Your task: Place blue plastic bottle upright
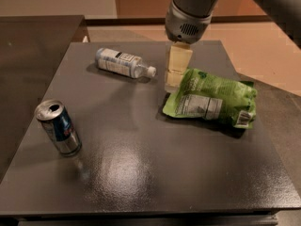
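The blue plastic bottle (123,63) lies on its side at the far left-centre of the dark grey table (150,173), its white cap pointing right. It has a white-and-blue label. My gripper (175,81) hangs from the grey arm at the top centre, its cream fingers pointing down just right of the bottle's cap, at the left edge of the green bag. It holds nothing that I can see.
A green snack bag (212,101) lies flat at the right of the table. A blue-and-silver drink can (58,127) stands upright near the left edge. A darker table (28,46) adjoins on the left.
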`<action>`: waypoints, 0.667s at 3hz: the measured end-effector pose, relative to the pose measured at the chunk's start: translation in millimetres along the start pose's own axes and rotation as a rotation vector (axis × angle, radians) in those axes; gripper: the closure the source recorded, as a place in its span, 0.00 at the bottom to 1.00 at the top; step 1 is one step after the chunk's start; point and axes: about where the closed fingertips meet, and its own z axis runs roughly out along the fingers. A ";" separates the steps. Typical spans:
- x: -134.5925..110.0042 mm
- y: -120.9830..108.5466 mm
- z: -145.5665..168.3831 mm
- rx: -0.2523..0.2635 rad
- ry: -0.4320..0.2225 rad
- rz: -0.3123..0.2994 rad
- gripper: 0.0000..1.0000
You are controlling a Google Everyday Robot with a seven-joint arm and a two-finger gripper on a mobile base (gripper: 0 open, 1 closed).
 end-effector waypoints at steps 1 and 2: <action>-27.8 -22.4 21.3 -0.019 0.006 0.017 0.00; -50.8 -45.5 42.2 -0.044 0.006 0.061 0.00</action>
